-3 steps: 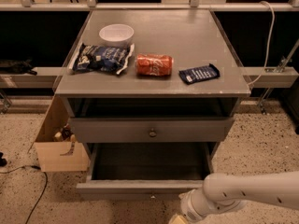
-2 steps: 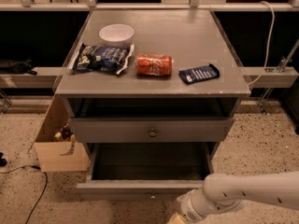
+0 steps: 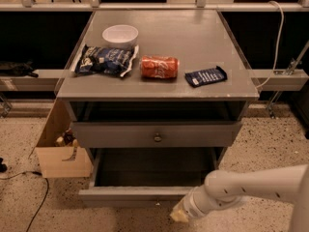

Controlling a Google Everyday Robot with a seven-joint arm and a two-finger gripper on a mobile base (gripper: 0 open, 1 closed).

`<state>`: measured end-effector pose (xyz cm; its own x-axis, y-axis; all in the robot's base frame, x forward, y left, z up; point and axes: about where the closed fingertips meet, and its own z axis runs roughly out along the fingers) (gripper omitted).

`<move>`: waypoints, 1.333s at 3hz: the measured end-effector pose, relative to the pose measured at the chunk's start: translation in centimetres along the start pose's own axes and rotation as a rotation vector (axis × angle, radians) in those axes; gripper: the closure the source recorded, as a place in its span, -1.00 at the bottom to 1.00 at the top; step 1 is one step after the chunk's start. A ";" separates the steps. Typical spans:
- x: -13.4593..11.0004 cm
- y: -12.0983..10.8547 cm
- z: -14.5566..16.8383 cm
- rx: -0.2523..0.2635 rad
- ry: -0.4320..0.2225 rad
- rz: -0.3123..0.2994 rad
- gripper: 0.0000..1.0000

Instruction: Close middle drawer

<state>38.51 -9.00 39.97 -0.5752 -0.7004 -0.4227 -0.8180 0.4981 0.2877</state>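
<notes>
Grey middle drawer (image 3: 130, 196) pulled out, bare inside — gripper (image 3: 178, 216) by its front, grip state unclear.

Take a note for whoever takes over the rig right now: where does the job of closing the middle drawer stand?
The gripper sits low, just in front of the middle drawer, toward its right side. I cannot tell whether it is touching.
The middle drawer is pulled far out of the cabinet.
Done: the gripper is at the drawer front, but no closing yet.
Left: push the drawer front straight in until it is shut.
</notes>
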 end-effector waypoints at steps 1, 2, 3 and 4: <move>-2.7 -4.1 0.1 0.060 0.005 0.005 0.68; -2.6 -4.1 0.2 0.060 0.005 0.005 0.76; -2.6 -4.1 0.2 0.060 0.005 0.005 0.27; -2.6 -4.1 0.2 0.060 0.005 0.005 -0.17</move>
<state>43.34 -9.10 39.78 -0.5795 -0.7004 -0.4167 -0.8131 0.5313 0.2379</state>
